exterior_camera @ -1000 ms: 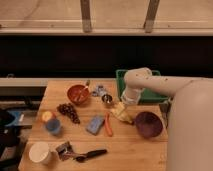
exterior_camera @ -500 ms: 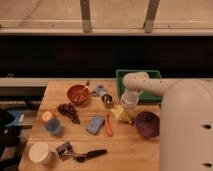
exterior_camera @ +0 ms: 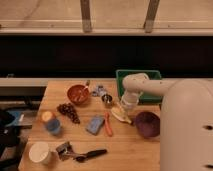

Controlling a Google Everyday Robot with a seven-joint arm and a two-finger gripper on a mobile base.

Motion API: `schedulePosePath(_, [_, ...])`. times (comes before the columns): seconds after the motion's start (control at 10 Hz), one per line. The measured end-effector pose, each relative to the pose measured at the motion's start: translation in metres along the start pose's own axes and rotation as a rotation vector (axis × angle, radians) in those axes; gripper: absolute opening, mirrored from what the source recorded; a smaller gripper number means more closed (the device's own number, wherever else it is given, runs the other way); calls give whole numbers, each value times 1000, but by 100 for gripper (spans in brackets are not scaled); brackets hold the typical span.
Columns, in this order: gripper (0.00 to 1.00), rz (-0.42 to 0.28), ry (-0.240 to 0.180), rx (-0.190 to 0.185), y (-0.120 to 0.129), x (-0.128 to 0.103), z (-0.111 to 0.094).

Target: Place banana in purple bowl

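The pale-yellow banana (exterior_camera: 120,114) lies on the wooden table (exterior_camera: 125,150), just left of the dark purple bowl (exterior_camera: 147,124). My gripper (exterior_camera: 126,104) reaches down from the white arm and sits right over the banana's upper end. The arm's wrist hides the point of contact. The purple bowl looks empty and stands at the table's right side, partly behind my white arm body.
A green bin (exterior_camera: 150,82) stands behind the arm. A red-orange bowl with a utensil (exterior_camera: 78,93), dark grapes (exterior_camera: 67,111), a blue sponge (exterior_camera: 94,125), an orange stick (exterior_camera: 107,125), a small metal cup (exterior_camera: 106,99), a blue cup (exterior_camera: 51,123), a white cup (exterior_camera: 40,152) and a black-handled tool (exterior_camera: 85,155) lie on the table.
The arm has shifted slightly, bringing the gripper lower over the banana's upper end. The banana and bowl have not visibly moved.
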State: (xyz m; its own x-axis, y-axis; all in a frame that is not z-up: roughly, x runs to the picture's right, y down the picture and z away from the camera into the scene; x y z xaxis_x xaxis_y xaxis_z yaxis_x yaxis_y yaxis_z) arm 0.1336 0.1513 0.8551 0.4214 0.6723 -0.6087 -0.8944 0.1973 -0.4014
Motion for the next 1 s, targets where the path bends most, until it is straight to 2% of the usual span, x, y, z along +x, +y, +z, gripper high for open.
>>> schedulePosePath(0.2, [0,-4,-36,23,3,-2,-27])
schedulePosePath(0.5, [0,11,-104,76,2,0,-79])
schedulePosePath(0.7, [0,56,-158,115,-11,15,-113])
schedulePosePath(0.8, [0,79,-172,125,-17,23,-121])
schedulePosePath(1.0, [0,161,-195,140,-44,54,-130])
